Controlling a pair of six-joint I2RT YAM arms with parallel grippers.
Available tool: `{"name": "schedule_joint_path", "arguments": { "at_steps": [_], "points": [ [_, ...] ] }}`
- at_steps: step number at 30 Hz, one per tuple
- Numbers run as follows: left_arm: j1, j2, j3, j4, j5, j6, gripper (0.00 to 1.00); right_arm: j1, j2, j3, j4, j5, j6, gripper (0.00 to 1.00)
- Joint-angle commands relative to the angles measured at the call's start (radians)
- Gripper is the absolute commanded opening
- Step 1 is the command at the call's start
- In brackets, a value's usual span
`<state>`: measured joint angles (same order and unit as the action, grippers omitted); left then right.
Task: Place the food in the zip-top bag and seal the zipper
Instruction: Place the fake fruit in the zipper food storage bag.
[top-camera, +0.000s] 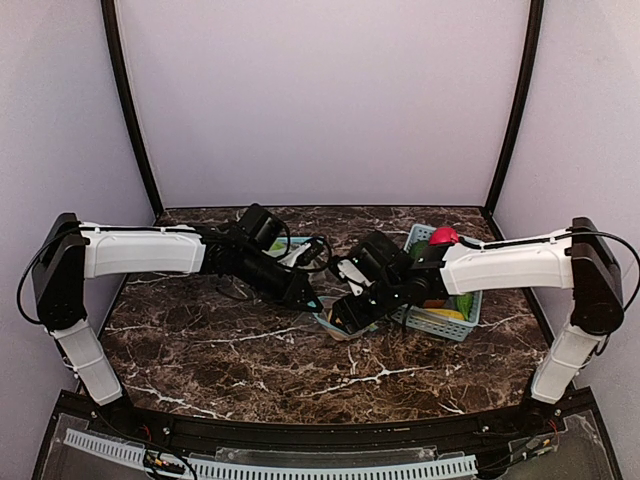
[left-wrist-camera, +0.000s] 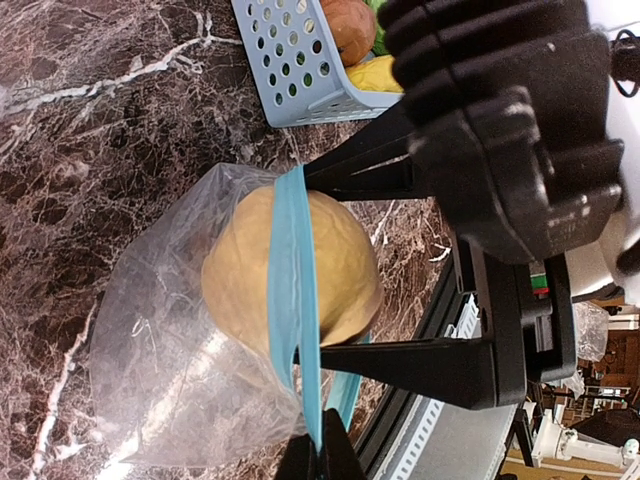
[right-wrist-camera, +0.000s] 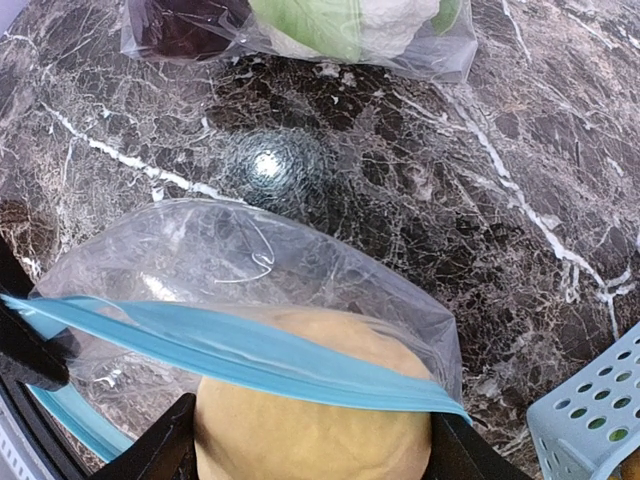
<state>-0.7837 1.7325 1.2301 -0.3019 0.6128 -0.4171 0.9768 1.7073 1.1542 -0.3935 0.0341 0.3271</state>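
**Top view.** Marbled worktop (top-camera: 220, 350). The left pincer (top-camera: 312, 300) and right pincer (top-camera: 348, 312) meet at centre over a zip-top bag (top-camera: 335, 323). A light-blue basket (top-camera: 440, 322) sits just right of them, with a red piece (top-camera: 443, 236) at its far end.

**Left wrist view.** The left pincer is pressed together on the bag's blue zipper strip (left-wrist-camera: 290, 300). The right pincer is pinching a tan round food piece (left-wrist-camera: 345, 270) at the bag's mouth, with the strip lying across it. The basket beyond holds orange and yellow pieces.

**Right wrist view.** Black fingers (right-wrist-camera: 165, 445) flank the tan piece, which is partly under clear film. A second bag (right-wrist-camera: 300, 30), holding green-and-white food, lies well apart on the worktop.
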Motion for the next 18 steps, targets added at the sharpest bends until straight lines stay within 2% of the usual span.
{"name": "schedule_joint_path", "arguments": {
  "at_steps": [1,3,11,18],
  "points": [
    [0.004,-0.067,-0.012,0.008,0.030,-0.016,0.01,-0.006,0.014,0.006,-0.108,0.044,0.010,0.41],
    [0.004,-0.068,-0.026,0.023,0.035,-0.023,0.01,-0.005,0.020,0.023,-0.118,0.058,0.010,0.42],
    [0.019,-0.054,-0.043,0.009,0.009,0.004,0.01,-0.005,-0.027,0.026,-0.067,-0.057,0.002,0.79],
    [0.042,-0.043,-0.061,0.010,-0.005,0.015,0.01,-0.004,-0.166,-0.010,-0.067,-0.088,0.017,0.97]
  ]
}}
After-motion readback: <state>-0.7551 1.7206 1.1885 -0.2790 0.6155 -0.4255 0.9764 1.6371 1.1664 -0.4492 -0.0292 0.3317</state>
